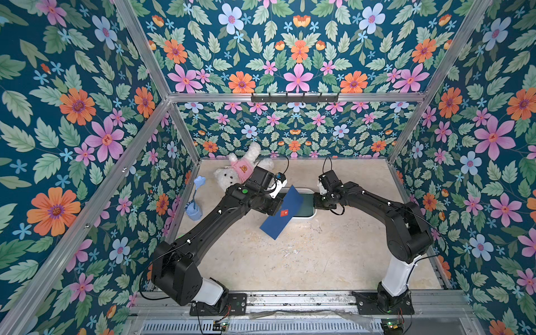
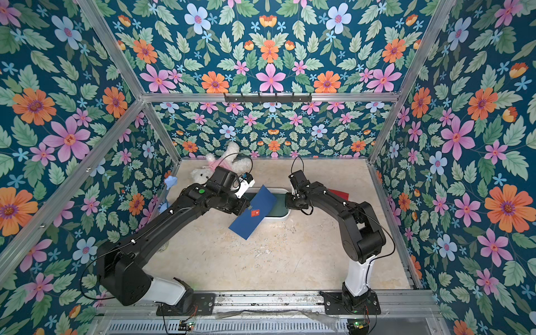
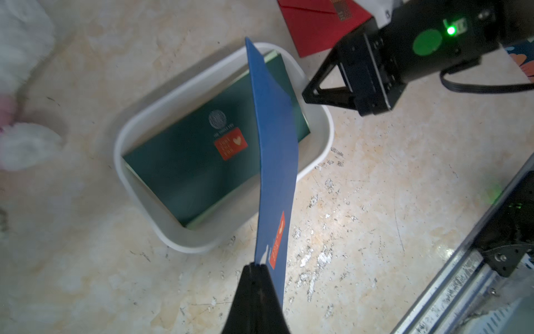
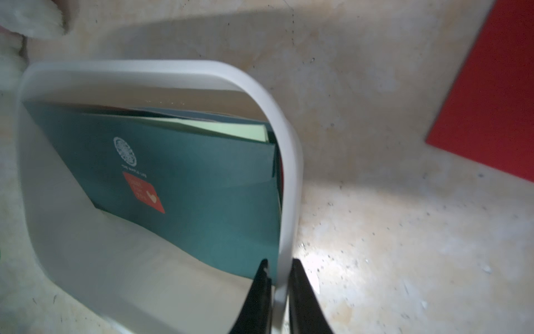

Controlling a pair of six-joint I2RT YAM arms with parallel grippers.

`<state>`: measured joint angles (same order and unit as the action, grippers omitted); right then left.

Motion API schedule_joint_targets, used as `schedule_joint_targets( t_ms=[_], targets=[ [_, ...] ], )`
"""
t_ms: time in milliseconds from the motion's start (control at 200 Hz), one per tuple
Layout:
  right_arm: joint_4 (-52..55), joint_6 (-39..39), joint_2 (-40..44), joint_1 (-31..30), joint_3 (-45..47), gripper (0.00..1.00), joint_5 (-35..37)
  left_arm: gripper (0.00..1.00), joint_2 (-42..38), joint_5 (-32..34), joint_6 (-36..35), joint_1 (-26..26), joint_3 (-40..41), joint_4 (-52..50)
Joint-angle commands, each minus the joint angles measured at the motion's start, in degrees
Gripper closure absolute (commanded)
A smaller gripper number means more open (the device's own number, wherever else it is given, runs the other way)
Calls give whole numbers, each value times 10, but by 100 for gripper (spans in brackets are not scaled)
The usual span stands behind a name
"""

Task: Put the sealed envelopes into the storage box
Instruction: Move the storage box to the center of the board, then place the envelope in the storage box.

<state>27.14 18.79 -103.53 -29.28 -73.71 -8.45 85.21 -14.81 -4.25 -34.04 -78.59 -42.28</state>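
On the desk (image 1: 319,255), the storage box (image 3: 118,162) sits far centre with a dark green envelope (image 3: 185,173) uppermost inside. The navy envelope (image 3: 274,144) hangs tilted over the box's left end, clenched near one edge in the left pincer (image 3: 255,266). The right pincer (image 4: 278,277) pinches the box's right wall, which should steady it. The navy one probably needs levelling and squaring with the box before release. A red envelope (image 4: 491,101) lies to the right.

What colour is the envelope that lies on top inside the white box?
The envelope is dark green; the left wrist view shows it best.
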Motion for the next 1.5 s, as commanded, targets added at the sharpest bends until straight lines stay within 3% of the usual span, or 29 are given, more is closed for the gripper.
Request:
schedule_joint_targets(
  t_ms=[0, 165, 360, 705, 975, 1295, 1405, 1495],
  targets=[
    [26, -38, 41, -5, 34, 85, 4, 100, 40, 3, -65, 0, -62, -67],
    [27, -57, 109, -15, 96, 85, -3, 100, 112, -13, -134, -7, -148, -153],
    [20, -68, 129, -21, 122, 85, -9, 100, 172, 2, -185, -46, -191, -194],
    [23, -71, 130, -32, 120, 85, -4, 100, 221, 48, -227, -78, -214, -182],
    [25, -23, 179, -26, 134, 64, 41, 100, 277, 46, -259, -89, -252, -205],
    [46, 11, 225, 0, 137, 55, 82, 100, 326, 69, -250, -97, -257, -199],
    [45, 16, 230, 1, 142, 52, 84, 86, 329, 109, -229, -95, -255, -191],
    [40, 21, 232, 1, 149, 51, 78, 84, 321, 123, -217, -92, -255, -183]
  ],
)
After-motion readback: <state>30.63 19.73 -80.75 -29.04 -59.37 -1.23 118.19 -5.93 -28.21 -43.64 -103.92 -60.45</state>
